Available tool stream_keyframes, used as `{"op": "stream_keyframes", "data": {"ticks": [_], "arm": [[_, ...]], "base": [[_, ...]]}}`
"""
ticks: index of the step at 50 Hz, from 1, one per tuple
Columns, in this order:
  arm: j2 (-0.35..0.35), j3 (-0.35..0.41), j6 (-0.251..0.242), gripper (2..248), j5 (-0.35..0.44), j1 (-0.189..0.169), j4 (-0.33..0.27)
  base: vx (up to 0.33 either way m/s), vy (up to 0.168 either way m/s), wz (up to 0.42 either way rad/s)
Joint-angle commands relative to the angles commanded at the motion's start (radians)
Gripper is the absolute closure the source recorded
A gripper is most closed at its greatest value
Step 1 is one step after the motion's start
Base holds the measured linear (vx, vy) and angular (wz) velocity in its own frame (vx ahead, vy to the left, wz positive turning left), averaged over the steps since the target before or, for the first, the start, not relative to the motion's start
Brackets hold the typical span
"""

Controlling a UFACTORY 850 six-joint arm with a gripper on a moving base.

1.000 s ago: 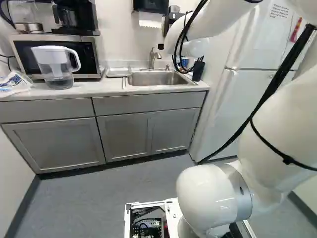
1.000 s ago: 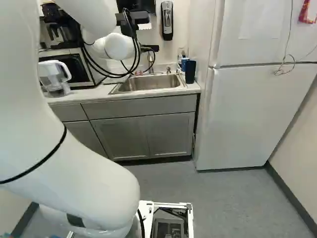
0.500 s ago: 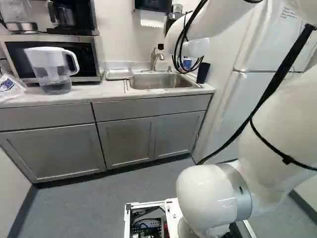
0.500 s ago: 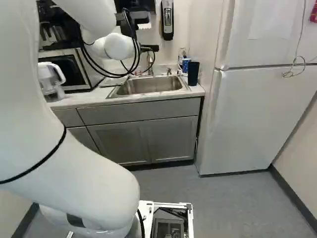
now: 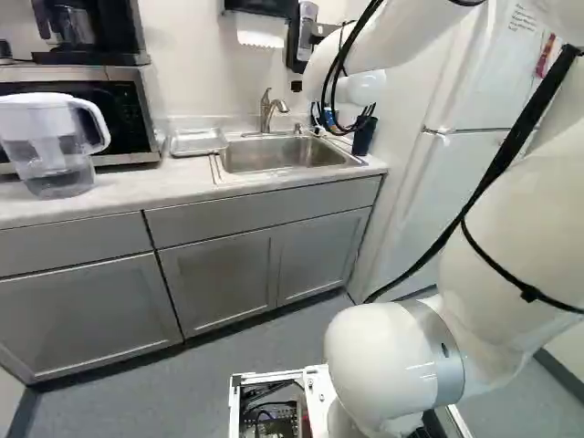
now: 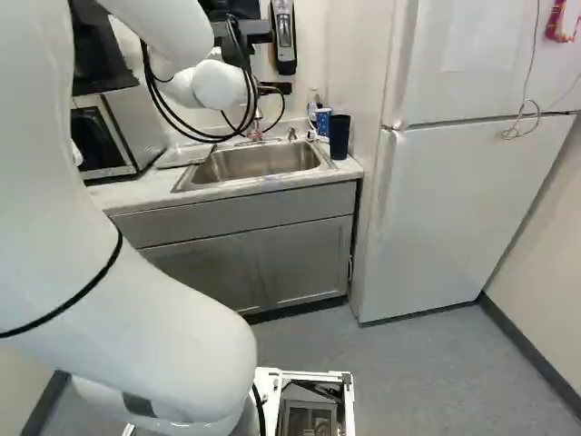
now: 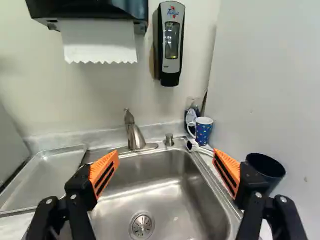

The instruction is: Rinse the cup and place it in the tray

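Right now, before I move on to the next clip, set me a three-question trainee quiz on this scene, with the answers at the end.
1. True or false: the hand is open, with nothing gripped.
2. Where does the tray lie?
A) On the floor
B) Inside the microwave
C) Beside the sink
3. Fill in the blank: the dotted mug near the faucet is mainly ____ on the outside.

Key: 1. True; 2. C; 3. blue
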Motion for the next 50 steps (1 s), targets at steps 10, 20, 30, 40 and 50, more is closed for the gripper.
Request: {"op": "stream_keyframes", "data": {"ticks": [10, 20, 30, 40, 50], "arm": [[0.000, 0.000, 0.000, 3, 0.000, 0.000, 0.000], [0.000, 0.000, 0.000, 3, 0.000, 0.000, 0.000], [0.000, 0.000, 0.000, 3, 0.000, 0.000, 0.000], [0.000, 0.000, 0.000, 3, 0.000, 0.000, 0.000], [0.000, 0.000, 0.000, 3, 0.000, 0.000, 0.000]], "base": [[0.119, 0.039, -0.195], [0.106, 0.062, -0.032], [0.110, 0.070, -0.024], [0.110, 0.073, -0.018], [0.101, 0.069, -0.017]]}}
